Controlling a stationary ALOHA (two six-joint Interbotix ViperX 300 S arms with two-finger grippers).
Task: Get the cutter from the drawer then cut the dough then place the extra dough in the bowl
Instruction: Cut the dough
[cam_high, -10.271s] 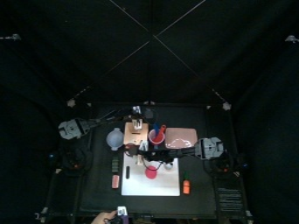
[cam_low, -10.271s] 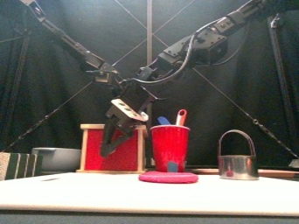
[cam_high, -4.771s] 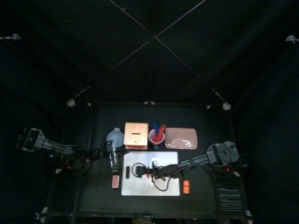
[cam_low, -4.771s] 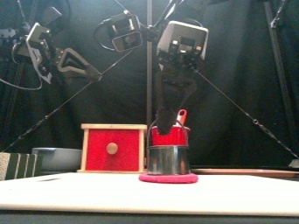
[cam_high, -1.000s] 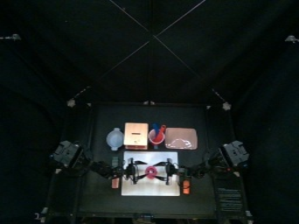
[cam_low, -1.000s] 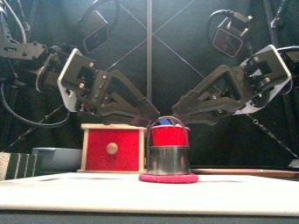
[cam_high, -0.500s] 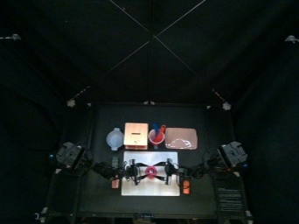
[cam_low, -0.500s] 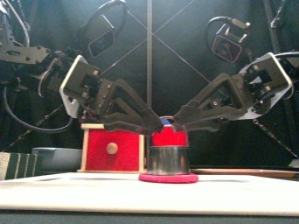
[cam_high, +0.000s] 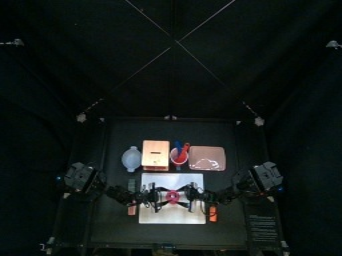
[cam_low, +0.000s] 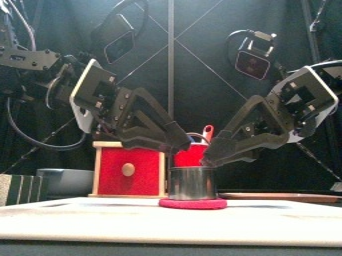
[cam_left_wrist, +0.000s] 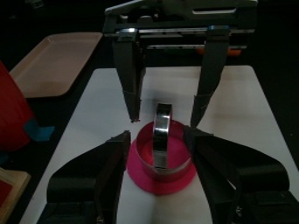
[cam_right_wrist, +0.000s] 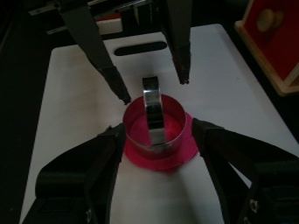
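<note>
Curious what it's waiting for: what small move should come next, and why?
The round metal cutter stands on the pink dough disc. The left fingers and right fingers hang open on either side of it, and the extra dough is not yet removed. So, probably: lower both slightly toward the disc's outer rim.

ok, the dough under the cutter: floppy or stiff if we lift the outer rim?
Probably floppy: the dough is a thin flat disc lying flush on the white board. It may stick, so the rim could stretch or tear. The cutter standing on it likely pins the middle.
</note>
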